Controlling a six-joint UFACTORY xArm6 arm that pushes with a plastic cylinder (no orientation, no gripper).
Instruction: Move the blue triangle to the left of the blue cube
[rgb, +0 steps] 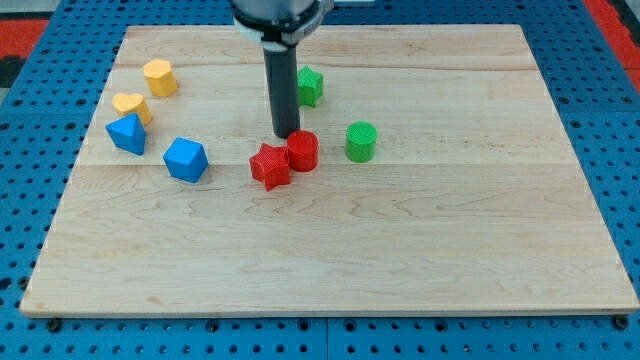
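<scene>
Blue triangle (127, 133) lies just left of the blue cube (186, 159); my tip (286, 135), gripperless, touches the red cylinder (302, 151), well right.

No text, label, brand, number or sign is showing anywhere in the camera view.
</scene>
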